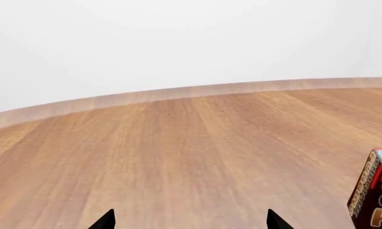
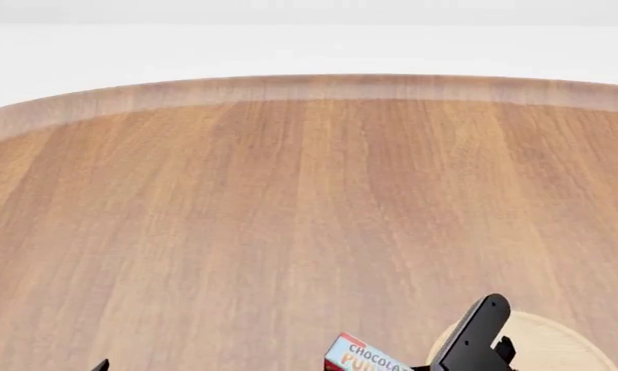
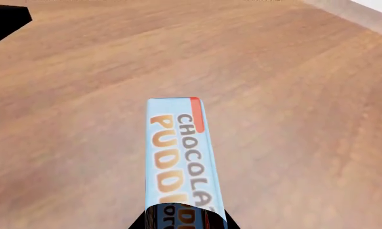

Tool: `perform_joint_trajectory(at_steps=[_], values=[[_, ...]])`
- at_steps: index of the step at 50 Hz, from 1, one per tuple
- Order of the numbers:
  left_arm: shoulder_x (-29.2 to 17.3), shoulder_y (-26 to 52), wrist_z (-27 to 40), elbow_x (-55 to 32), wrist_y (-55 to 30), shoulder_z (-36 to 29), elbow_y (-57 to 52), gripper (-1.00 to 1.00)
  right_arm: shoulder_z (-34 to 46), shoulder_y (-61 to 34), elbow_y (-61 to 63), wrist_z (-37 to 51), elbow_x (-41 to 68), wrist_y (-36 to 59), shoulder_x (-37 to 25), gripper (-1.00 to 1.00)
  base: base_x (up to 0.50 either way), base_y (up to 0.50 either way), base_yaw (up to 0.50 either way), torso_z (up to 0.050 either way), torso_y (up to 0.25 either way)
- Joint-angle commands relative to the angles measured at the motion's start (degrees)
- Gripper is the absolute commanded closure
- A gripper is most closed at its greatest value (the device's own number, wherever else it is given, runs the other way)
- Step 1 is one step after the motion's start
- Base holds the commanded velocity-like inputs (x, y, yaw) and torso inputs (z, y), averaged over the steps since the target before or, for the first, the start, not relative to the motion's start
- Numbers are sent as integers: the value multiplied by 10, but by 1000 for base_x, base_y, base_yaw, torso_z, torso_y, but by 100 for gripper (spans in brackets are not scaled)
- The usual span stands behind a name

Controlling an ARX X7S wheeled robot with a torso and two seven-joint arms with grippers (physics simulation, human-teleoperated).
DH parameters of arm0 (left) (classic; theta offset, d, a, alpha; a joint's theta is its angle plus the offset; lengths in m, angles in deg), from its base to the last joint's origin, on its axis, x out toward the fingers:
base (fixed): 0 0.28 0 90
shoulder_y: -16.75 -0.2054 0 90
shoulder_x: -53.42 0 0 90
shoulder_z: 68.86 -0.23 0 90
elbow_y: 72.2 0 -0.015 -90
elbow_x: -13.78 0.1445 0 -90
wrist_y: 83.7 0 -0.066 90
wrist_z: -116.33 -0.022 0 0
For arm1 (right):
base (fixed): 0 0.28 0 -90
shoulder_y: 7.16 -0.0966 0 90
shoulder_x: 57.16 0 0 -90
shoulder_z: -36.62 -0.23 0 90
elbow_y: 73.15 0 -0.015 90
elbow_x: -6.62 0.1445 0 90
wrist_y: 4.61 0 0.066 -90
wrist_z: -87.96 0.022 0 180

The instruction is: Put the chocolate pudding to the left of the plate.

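The chocolate pudding is a light-blue carton with a red corner and orange lettering, sticking out lengthwise from my right gripper, which is shut on its near end. From the head camera the carton sits at the bottom edge, just left of the right arm. The plate, a light-tan wooden disc, lies right of that arm, partly hidden by it. My left gripper is open over bare wood with nothing between its tips. The carton shows tilted at the edge of the left wrist view.
A round wooden table fills the head view, its curved far edge against a white background. A black tip of the left gripper shows at the bottom left of the head view.
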Motion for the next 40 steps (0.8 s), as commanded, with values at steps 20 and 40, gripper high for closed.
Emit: perform_joint_trajectory(at_steps=[20, 40], values=[[-2, 0, 3, -1, 2, -5, -1, -100, 9, -37, -76, -13, -17, -31, 37, 100, 0, 0, 0, 0, 0], [-2, 3, 1, -3, 7, -7, 7, -100, 24, -35, -90, -17, -28, -46, 52, 100, 0, 0, 0, 0, 0]])
